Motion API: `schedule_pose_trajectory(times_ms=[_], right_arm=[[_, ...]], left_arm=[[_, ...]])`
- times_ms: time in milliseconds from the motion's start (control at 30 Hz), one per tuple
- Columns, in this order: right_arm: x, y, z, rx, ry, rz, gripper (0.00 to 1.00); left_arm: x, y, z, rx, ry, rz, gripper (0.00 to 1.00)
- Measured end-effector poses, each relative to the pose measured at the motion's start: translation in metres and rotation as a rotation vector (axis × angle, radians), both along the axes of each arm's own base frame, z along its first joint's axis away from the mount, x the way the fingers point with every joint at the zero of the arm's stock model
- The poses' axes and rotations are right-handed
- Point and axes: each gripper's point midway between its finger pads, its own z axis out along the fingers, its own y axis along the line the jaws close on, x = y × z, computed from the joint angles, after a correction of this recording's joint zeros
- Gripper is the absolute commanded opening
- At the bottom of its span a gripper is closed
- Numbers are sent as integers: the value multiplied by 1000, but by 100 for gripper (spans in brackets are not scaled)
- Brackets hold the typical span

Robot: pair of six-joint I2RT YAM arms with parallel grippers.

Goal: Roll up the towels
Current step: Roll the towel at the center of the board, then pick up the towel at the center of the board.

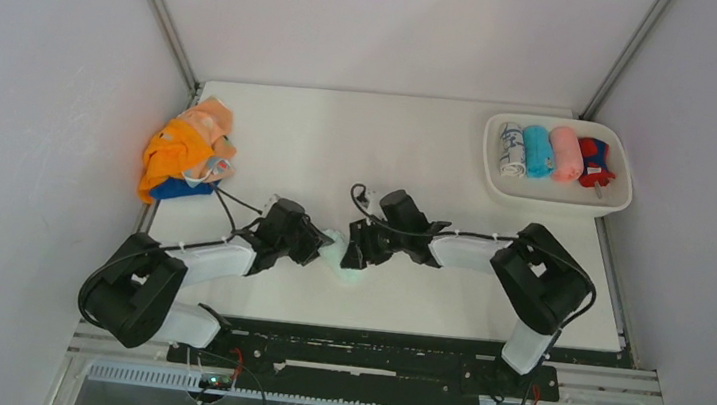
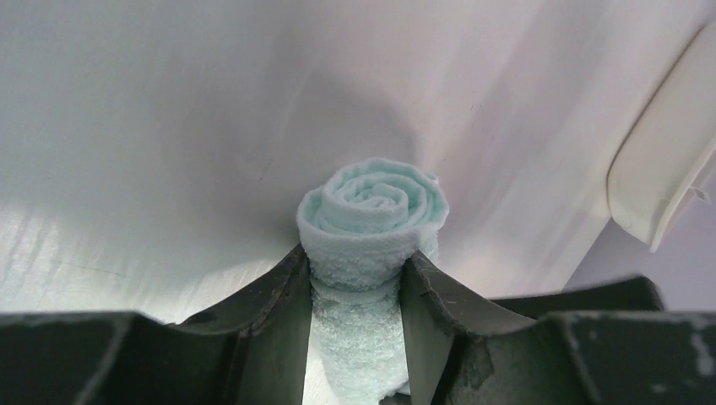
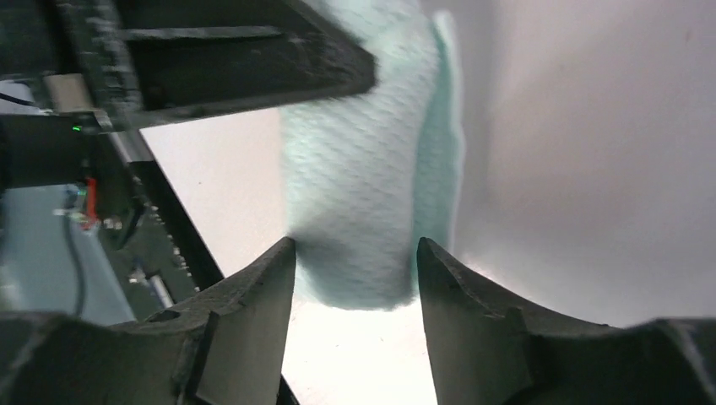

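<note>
Left wrist view looks straight at the end of a pale mint terry-cloth towel (image 2: 371, 215) wound into a tight spiral roll. The left end effector (image 2: 356, 253) is clamped on it, with its two dark fingers pressing into the cloth from either side. The roll sits low over the front middle of the white desk (image 2: 169, 126); whether it rests on the surface cannot be told.

The right end effector (image 3: 355, 245) faces the roll from the opposite side. Its fingers stand apart with the towel's end reaching in between the tips, and whether they touch the cloth is unclear.

At the desk's far right corner, a white rounded rectangular plastic tray (image 1: 556, 198) holds four rolls side by side:
- a white towel with blue print (image 1: 512, 148)
- a turquoise towel (image 1: 539, 151)
- a pink towel (image 1: 567, 154)
- a dark blue and red towel (image 1: 595, 162)

Along the far left edge lies a loose heap. It is made up of a bright orange towel (image 1: 173, 158), a peach towel (image 1: 213, 117) behind it and a dark blue towel (image 1: 180, 189) at its near side.
</note>
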Motion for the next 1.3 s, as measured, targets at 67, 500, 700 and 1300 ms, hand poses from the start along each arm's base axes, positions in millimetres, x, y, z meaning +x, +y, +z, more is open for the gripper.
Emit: schedule_pose_trajectory(times_ms=[67, 500, 700, 1300], right_arm=[[1, 2, 8, -82, -106, 12, 65], [5, 11, 34, -483, -662, 125, 72], [18, 10, 29, -571, -743, 102, 72], [0, 9, 58, -403, -838, 97, 73]], left_arm=[[1, -1, 0, 19, 15, -9, 43], [-1, -6, 0, 71, 56, -51, 44], [-2, -5, -2, 61, 81, -53, 45], [-6, -12, -2, 57, 78, -76, 45]])
